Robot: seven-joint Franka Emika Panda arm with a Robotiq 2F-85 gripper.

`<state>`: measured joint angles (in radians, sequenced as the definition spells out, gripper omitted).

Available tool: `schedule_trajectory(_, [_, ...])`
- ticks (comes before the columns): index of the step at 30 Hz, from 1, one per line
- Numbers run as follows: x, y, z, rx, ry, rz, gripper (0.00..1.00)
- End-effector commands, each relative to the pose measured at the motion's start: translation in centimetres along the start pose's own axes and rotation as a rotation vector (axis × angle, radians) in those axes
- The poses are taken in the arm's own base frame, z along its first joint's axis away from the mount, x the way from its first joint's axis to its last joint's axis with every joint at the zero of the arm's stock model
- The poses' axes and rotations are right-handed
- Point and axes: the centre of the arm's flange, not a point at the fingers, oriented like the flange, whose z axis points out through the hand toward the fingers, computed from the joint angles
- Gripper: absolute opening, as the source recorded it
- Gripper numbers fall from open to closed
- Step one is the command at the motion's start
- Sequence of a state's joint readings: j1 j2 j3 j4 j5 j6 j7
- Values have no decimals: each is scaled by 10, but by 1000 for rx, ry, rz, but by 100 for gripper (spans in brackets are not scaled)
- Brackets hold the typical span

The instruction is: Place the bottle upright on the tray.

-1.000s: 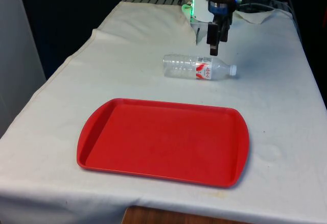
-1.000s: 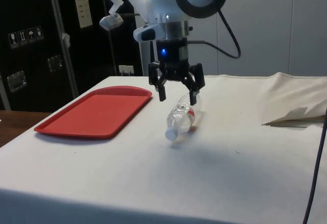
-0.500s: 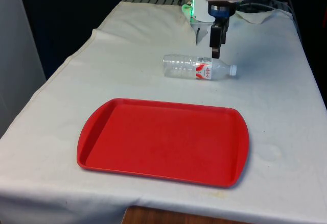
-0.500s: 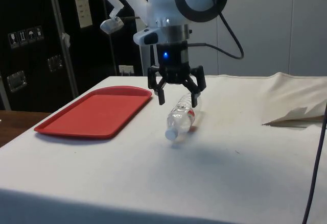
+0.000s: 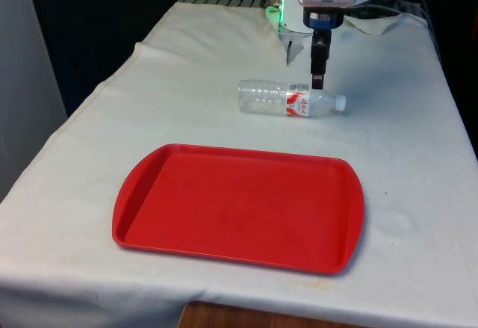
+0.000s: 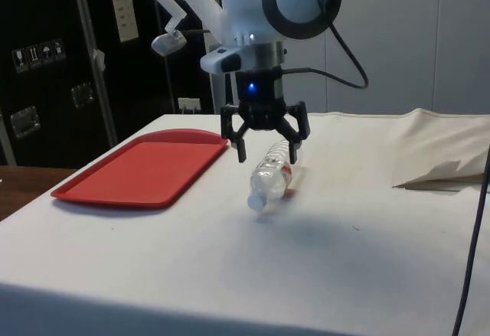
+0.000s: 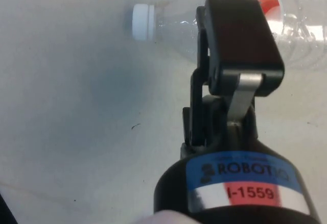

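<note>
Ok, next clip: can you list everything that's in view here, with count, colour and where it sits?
bottle: one, clear plastic with a red-and-white label and a white cap, lying on its side on the cloth beyond the tray, cap towards the front view's right.
tray: one, red, flat on the cloth at the near end of the table, nothing on it.
cloth: one, white, covering the table, bunched into a fold at the far end.
cabinets: dark, behind the table in the side view.
gripper: one, black, open, pointing down just above the bottle near its label, not touching it.
</note>
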<state>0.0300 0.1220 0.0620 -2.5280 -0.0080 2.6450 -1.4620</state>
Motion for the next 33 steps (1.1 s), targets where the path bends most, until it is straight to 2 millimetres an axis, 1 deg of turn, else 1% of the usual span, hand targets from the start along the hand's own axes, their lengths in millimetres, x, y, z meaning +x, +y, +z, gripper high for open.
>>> schedule_trajectory(1, [-1, 1, 1, -11, -2, -17, 100])
schedule_trajectory(21, [-2, -1, 2, 10, -1, -30, 100])
schedule_trajectory(29, [1, 5, 3, 41, -48, -33, 100])
schedule_trajectory(30, [2, 4, 2, 42, -31, -35, 100])
schedule_trajectory(33, [4, 7, 2, 47, -66, -34, 100])
